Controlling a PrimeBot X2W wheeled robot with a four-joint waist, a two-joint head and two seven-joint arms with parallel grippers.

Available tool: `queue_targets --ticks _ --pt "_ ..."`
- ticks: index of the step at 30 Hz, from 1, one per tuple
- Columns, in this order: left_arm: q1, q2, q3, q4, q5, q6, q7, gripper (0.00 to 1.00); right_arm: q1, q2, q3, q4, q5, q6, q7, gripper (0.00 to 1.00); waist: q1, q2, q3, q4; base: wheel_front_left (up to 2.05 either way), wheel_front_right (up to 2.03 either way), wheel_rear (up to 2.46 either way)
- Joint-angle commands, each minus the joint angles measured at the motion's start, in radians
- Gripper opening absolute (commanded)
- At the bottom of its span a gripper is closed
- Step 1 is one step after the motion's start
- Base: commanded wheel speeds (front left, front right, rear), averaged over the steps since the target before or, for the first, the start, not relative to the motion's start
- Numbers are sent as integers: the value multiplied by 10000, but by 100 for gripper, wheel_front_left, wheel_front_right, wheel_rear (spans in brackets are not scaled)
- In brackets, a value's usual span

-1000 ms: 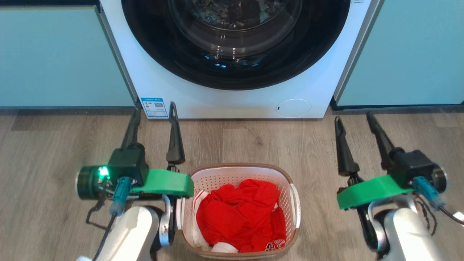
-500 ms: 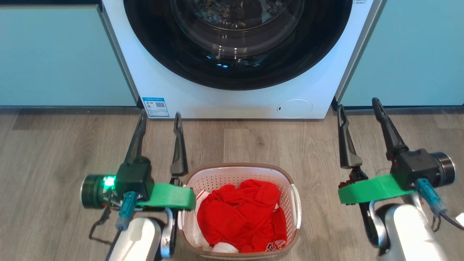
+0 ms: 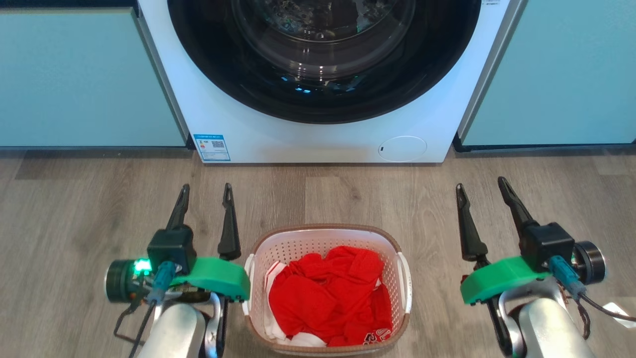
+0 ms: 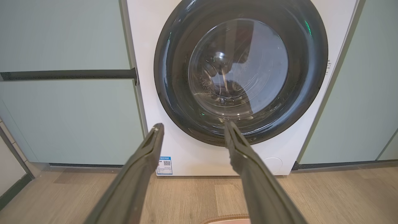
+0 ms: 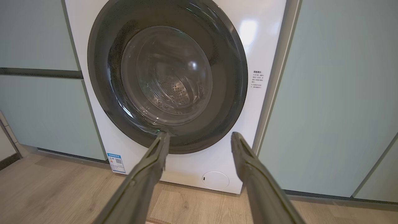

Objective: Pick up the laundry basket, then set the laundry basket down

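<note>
The laundry basket [image 3: 325, 235], white with perforated walls, a brown rim band and white side handles, sits on the wood floor at the bottom middle of the head view, holding red clothing. My left gripper [image 3: 206, 189] stands open just left of it, fingers pointing toward the washer, nothing between them. Well to the basket's right, my right gripper [image 3: 481, 183] is open too and holds nothing. The left wrist view looks along the left gripper [image 4: 192, 126] at the washer, with a sliver of the basket rim [image 4: 227, 218] at its bottom edge. The right gripper [image 5: 200, 135] is likewise spread.
A white front-loading washing machine [image 3: 323, 141] with a dark round door stands straight ahead, its door shut. Pale teal cabinet panels [image 3: 74, 74] flank it on both sides. Bare wood floor [image 3: 348, 191] lies between washer and basket.
Both grippers have moved down and sit lower in the head view. The basket has stayed where it was. Both grippers remain open.
</note>
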Motion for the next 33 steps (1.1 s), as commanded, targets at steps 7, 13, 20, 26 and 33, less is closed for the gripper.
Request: queue_targets --ticks 7,13,20,26,33 --pt "-111 -38 543 231 -486 48 -65 100 -225 33 188 173 124 71 -51 100 0 -1 42 -67 0 0 0" --pt "-124 -38 515 509 -599 3 -65 100 -353 33 250 333 100 71 -51 100 0 -1 60 -100 0 0 0" --pt "-146 -39 407 677 -568 -123 -65 100 -393 33 269 378 67 71 -51 100 0 -1 50 -96 0 0 0" --pt "-142 -39 390 791 -615 -241 -65 100 -373 33 271 432 85 71 -51 100 0 -1 19 -102 0 0 0" --pt "-180 -39 416 701 -723 -270 -65 100 -399 33 277 460 82 71 -51 100 0 -1 44 -112 0 0 0"
